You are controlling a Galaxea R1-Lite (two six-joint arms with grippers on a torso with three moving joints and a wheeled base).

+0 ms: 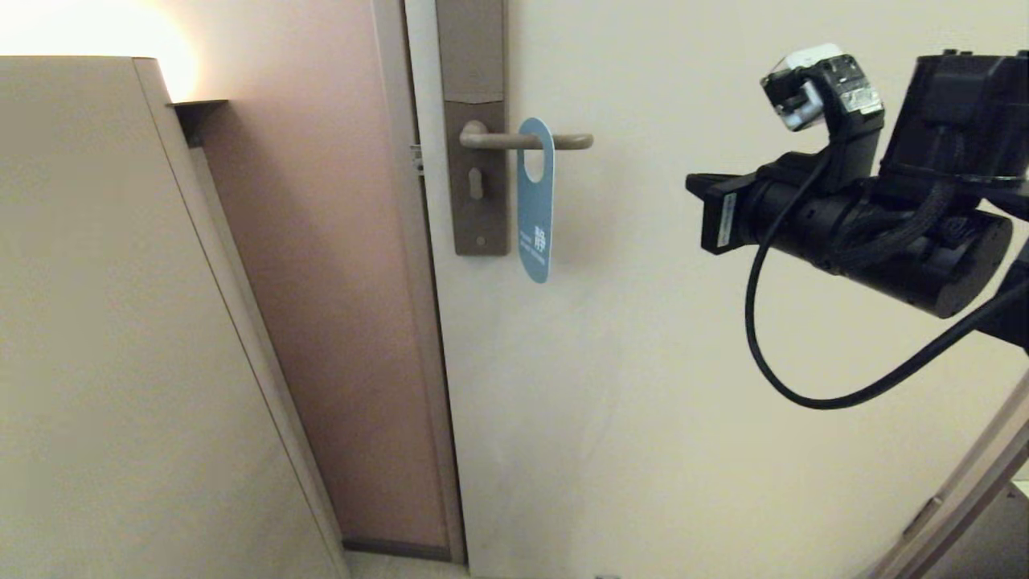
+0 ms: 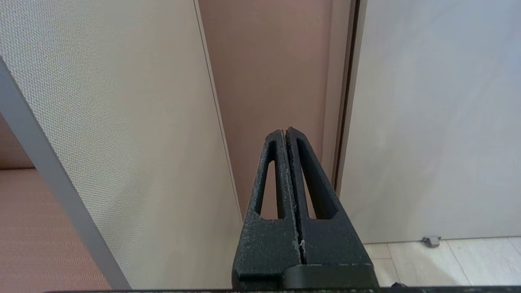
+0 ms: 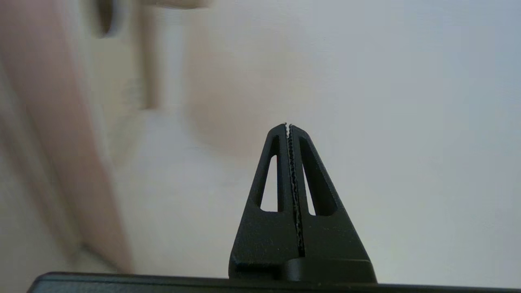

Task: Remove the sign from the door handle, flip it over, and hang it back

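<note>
The blue sign (image 1: 535, 205) hangs by its oval hole on the door handle (image 1: 494, 140), a grey-beige lever on the brownish lock plate (image 1: 480, 209). The sign hangs straight down, turned partly edge-on, with its white lettering low on the card. My right arm (image 1: 844, 233) is raised at the right, pointing left toward the handle, well apart from the sign. My right gripper (image 3: 288, 125) is shut and empty, facing the pale door. My left gripper (image 2: 285, 131) is shut and empty, low down, facing the door frame; it is outside the head view.
The pale door (image 1: 683, 402) fills the middle and right. A brown frame strip (image 1: 346, 322) and a beige panel (image 1: 120, 322) stand to the left. A black cable (image 1: 772, 354) loops under my right arm. A small door stop (image 2: 431, 241) sits on the floor.
</note>
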